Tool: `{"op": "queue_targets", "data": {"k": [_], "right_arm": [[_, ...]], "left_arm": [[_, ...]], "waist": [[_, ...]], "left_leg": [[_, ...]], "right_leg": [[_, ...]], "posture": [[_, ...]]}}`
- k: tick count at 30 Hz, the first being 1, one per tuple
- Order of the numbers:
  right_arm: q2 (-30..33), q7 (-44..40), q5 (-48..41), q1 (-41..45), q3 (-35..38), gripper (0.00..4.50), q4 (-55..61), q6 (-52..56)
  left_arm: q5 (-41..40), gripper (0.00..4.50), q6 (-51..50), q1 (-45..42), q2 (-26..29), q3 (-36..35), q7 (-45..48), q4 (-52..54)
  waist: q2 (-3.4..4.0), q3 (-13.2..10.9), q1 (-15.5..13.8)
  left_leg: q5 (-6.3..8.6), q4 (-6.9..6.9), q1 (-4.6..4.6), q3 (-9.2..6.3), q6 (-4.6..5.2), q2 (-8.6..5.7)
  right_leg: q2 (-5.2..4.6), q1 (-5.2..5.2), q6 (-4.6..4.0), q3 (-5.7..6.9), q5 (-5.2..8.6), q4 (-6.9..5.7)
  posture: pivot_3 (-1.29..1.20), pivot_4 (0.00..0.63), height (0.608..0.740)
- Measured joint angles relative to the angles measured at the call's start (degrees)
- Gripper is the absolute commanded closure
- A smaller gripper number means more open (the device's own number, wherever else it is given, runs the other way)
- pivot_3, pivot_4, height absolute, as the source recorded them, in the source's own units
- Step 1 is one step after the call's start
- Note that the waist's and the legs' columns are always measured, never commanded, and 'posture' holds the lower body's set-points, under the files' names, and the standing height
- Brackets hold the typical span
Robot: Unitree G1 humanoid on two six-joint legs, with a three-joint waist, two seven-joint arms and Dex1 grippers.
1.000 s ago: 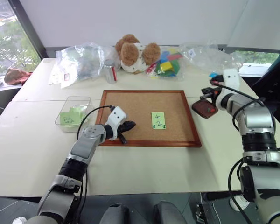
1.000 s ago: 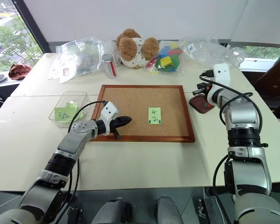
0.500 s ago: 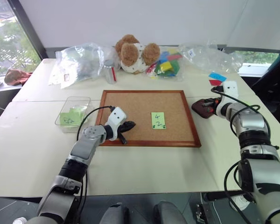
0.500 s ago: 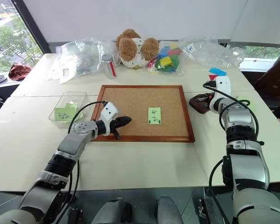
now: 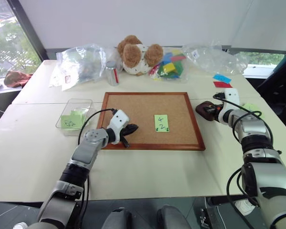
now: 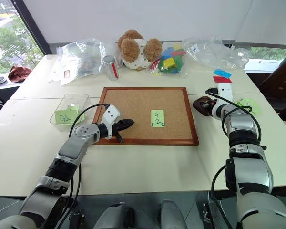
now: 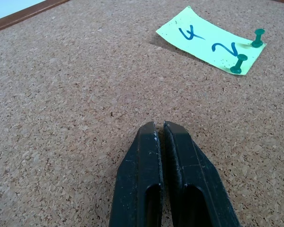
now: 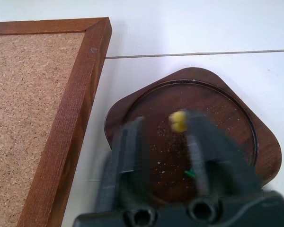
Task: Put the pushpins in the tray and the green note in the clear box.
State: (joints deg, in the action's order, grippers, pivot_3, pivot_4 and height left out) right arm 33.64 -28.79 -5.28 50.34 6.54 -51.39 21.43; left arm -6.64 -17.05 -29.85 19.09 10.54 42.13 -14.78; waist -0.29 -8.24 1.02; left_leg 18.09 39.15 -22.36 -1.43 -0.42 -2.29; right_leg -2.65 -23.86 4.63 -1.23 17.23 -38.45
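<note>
My right fingers (image 8: pixel 161 156) were shut a moment ago and now they are apart, right over the little brown tray (image 8: pixel 227 142), and a yellow-headed pin (image 8: pixel 178 121) sits at the tip of one of them (I think it is dropping, but it is too blurry to be sure it has let go). My right hand also came down from higher up to reach the tray. So one of the pushpins looks about done. My left fingers (image 7: pixel 160 127) are pressed together with nothing in them, resting low over the corkboard (image 5: pixel 133 107). The green note (image 5: pixel 161 122) is on the board, held by two green pins (image 7: pixel 246 49) at its bottom edge. Those have to come out before the note can go to the clear box (image 5: pixel 69 107), which sits on the table (image 5: pixel 148 171) just past the board's left edge and already has green paper in it. The board has a raised wood frame (image 8: pixel 80 104), very close to the tray, so my right hand should lift before crossing it. The far part of the board is open.
</note>
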Motion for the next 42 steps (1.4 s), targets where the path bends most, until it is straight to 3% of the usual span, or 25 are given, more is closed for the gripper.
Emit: {"op": "queue_targets", "data": {"k": [2,10,20,23,25,33,42], "right_arm": [[0.0,0.0,0.0,0.0,0.0,0.58,0.0,0.0],[0.3,-1.7,-0.7,-0.7,0.0,0.58,8.5,4.0],[-1.5,-8.1,-8.6,-13.1,-3.3,0.58,47.7,23.0],[-3.5,-7.2,-10.7,-17.2,-5.2,1.41,56.4,27.4],[-4.2,-6.8,-11.3,-19.7,-6.8,2.39,60.2,28.9],[-5.0,-5.8,-11.6,-24.0,-11.4,2.39,65.7,30.5],[-5.4,-4.8,-9.4,-24.5,-13.1,2.39,60.6,27.0]], "left_arm": [[0.0,4.25,0.0,0.0,0.0,0.0,0.0,0.0],[0.0,4.25,0.0,0.2,0.0,0.0,0.0,0.3],[0.0,4.25,0.0,0.2,0.0,0.0,0.1,0.3],[0.0,4.25,0.0,0.2,0.0,0.0,0.1,0.3],[0.0,4.25,0.0,0.2,0.0,0.0,0.1,0.3],[0.1,4.25,0.0,0.2,-0.1,0.0,0.1,0.2],[0.2,4.25,0.0,0.4,-0.1,0.0,0.1,0.4]], "waist": [[0.00,0.0,0.0],[0.01,0.0,0.0],[0.02,0.0,-0.2],[0.02,0.0,-0.3],[0.02,0.0,-0.3],[0.02,0.0,-0.3],[0.02,0.0,-0.2]], "left_leg": [[0.00,0.00,0.00,0.00,0.00,0.00],[0.00,-0.01,0.00,0.00,0.00,0.00],[0.10,-0.01,-0.01,-0.05,0.17,0.00],[0.10,0.00,-0.01,-0.05,0.17,0.00],[0.10,-0.01,-0.01,-0.05,0.16,0.00],[0.10,0.00,-0.01,-0.05,0.17,0.00],[0.09,-0.01,0.00,-0.05,0.15,0.00]], "right_leg": [[0.00,0.00,0.00,0.00,0.00,0.00],[0.00,-0.01,0.00,0.00,0.00,0.00],[0.00,-0.01,0.00,0.01,0.00,0.02],[0.00,0.00,0.00,0.01,0.00,0.02],[0.00,0.00,0.00,0.01,0.00,0.03],[0.00,0.00,0.00,0.01,0.00,0.03],[0.00,0.00,0.00,0.02,0.00,0.04]], "posture": [[0.00,0.150,0.740],[0.00,0.150,0.740],[0.00,0.150,0.740],[0.00,0.150,0.740],[0.00,0.150,0.740],[0.00,0.150,0.740],[0.00,0.150,0.740]]}}
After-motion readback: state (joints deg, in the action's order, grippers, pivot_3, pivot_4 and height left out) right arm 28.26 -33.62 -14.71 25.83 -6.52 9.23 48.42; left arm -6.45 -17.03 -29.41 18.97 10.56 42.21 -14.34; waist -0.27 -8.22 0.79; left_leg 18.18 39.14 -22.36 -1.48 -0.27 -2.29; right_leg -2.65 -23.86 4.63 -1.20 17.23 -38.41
